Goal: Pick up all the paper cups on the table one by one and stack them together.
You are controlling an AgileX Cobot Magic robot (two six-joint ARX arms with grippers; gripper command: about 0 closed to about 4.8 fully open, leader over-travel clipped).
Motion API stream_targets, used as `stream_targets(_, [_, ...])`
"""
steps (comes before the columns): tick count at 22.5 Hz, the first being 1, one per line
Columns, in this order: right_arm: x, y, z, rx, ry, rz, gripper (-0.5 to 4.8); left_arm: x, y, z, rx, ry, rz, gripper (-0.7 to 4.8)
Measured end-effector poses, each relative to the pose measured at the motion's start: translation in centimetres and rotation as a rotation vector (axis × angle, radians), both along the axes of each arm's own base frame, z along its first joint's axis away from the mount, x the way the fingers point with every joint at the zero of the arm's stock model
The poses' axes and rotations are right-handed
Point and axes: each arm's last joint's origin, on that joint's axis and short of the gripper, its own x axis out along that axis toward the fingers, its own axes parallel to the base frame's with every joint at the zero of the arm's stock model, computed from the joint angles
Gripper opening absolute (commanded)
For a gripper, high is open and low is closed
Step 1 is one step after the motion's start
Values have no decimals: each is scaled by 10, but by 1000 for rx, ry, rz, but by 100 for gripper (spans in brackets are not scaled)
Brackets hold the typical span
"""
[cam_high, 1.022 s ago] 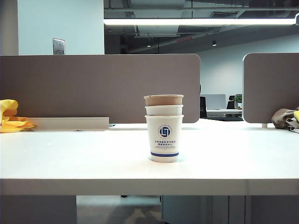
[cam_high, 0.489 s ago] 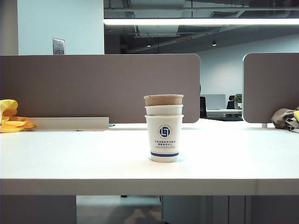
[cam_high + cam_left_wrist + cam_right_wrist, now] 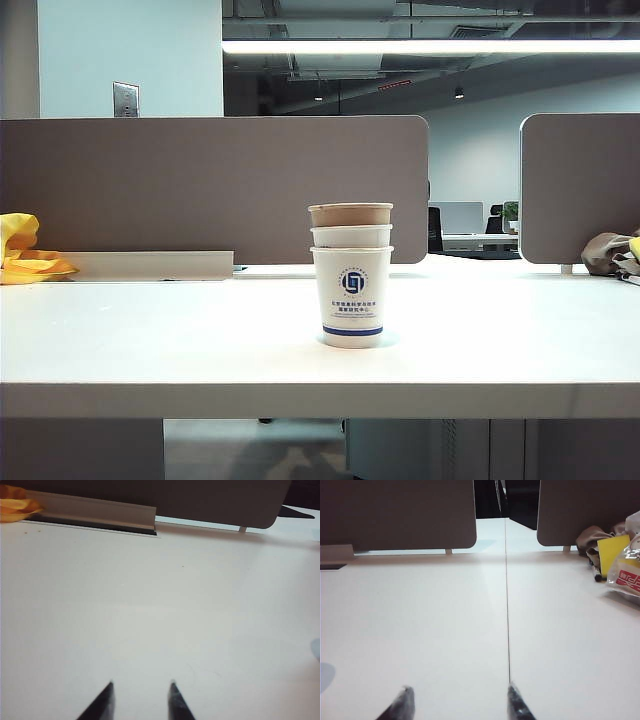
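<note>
The paper cups (image 3: 350, 295) stand nested in one upright stack near the middle of the white table (image 3: 150, 340). A white cup with a blue logo and band is at the bottom, a second white rim (image 3: 350, 236) shows above it, and the brown cup (image 3: 350, 214) sits on top. Neither arm shows in the exterior view. In the left wrist view my left gripper (image 3: 141, 684) is open over bare table, nothing between its fingers. In the right wrist view my right gripper (image 3: 459, 687) is open wider, beside the table seam, also empty. No cup shows in either wrist view.
Grey partition panels (image 3: 210, 185) line the back of the table. A yellow cloth (image 3: 25, 255) lies at the far left by a low white rail (image 3: 150, 265). A pile of bags and packets (image 3: 620, 560) sits at the far right.
</note>
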Motion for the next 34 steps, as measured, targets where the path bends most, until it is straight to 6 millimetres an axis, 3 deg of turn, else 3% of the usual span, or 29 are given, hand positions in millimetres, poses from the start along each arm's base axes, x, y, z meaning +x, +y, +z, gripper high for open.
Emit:
stream_targets(10, [-4,-5,4,-1,-50,-56,238,1,10,0,0,2,107,138])
stream_targets(34, [-4,-5,4,-1,-50,-56,238,1,10,0,0,2,108,138])
